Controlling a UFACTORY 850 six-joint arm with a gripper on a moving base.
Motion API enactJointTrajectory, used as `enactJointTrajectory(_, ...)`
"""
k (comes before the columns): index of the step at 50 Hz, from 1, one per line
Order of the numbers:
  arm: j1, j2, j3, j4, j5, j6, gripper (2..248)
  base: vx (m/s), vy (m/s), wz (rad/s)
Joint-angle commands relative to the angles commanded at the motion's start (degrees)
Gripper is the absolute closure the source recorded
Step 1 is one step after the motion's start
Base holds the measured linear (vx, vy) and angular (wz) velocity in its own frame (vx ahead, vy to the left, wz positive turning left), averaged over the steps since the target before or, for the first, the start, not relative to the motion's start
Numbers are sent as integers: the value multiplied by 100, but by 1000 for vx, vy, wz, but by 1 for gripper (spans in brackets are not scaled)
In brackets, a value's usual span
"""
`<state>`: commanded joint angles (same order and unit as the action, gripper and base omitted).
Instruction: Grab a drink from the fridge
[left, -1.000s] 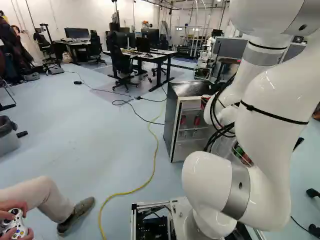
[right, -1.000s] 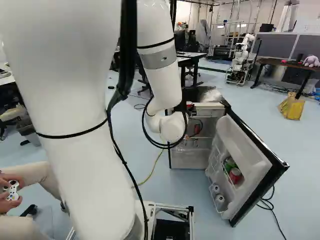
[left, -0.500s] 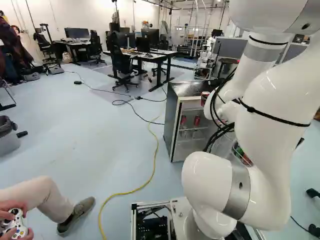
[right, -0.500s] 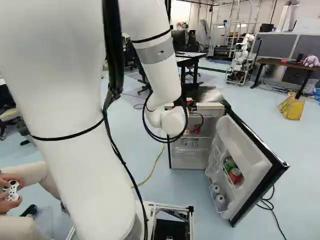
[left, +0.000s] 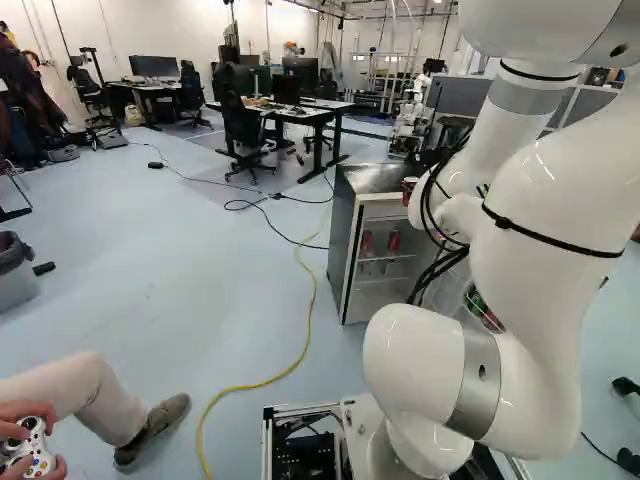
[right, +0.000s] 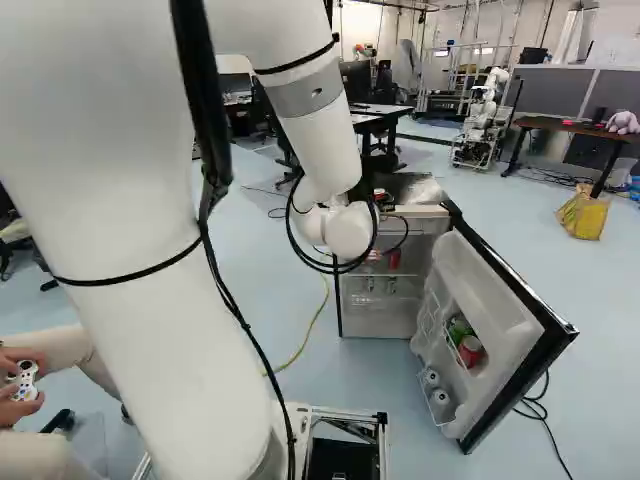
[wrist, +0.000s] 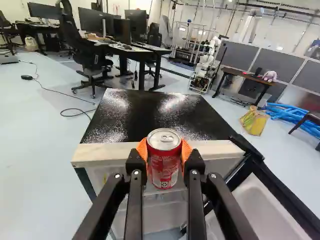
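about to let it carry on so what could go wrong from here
The can is held in the gripper close to the fridge top's front edge, so it could knock that edge if moved ahead or down. Only two pads hold it, so a bump might twist it loose. The cables hang in loops and might snag on the open door.

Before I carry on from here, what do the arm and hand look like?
The arm is glossy white and rounded, with silver-grey bands and thin black straps. A thick black cable runs along it, and thinner black cables loop near its far end. The hand is black, with two slim, linked fingers and orange pads.
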<state>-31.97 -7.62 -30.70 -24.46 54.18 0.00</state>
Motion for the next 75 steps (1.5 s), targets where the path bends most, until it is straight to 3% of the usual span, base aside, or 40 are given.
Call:
enactJointTrajectory(21,78,-19,-225,0,-283,0,164,0,0,0)
enactJointTrajectory(75,352,-817,-1140,2,-312,0,164,0,0,0)
